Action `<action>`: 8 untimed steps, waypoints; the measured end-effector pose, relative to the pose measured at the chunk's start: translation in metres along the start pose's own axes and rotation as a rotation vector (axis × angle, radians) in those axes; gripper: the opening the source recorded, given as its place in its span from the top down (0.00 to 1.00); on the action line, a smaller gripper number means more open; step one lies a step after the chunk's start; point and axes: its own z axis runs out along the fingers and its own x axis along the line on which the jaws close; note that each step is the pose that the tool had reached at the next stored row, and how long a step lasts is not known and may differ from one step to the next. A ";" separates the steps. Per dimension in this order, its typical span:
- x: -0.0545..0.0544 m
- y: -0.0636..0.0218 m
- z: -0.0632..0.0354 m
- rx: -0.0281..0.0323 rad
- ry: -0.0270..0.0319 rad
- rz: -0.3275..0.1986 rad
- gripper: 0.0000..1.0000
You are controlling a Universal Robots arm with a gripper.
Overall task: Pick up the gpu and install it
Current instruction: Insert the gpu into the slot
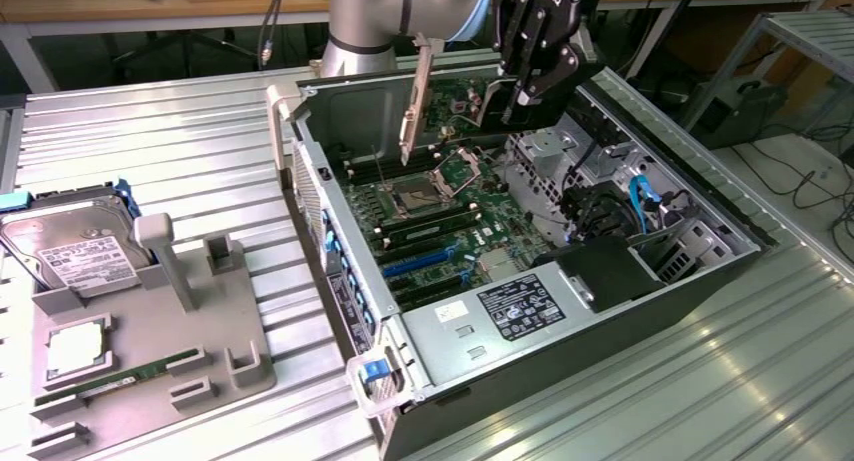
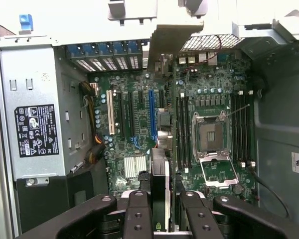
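Observation:
My gripper (image 1: 534,86) is shut on the gpu (image 1: 461,106), a thin dark card whose long silver bracket (image 1: 419,99) hangs down on the exterior view's left. It hangs in the air above the open computer case (image 1: 334,231), over the far end of the motherboard (image 1: 427,216). In the wrist view the gpu (image 2: 161,174) shows edge-on between the black fingers (image 2: 138,216), with its bracket (image 2: 165,47) at the far end. It lines up roughly over the gap between the blue slot (image 2: 152,114) and the RAM slots, and does not touch the board.
A silver power supply (image 1: 521,306) fills the case's near end, with drive bays and blue cables (image 1: 641,206) on the exterior view's right. The CPU socket (image 2: 209,137) stands open. On the grey tray (image 1: 200,371) at the exterior view's left sit a hard drive (image 1: 74,246), a CPU (image 1: 78,349) and a RAM stick (image 1: 120,379).

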 end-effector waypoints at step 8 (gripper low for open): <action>0.000 -0.0001 0.0017 -0.0001 0.0001 -0.004 0.73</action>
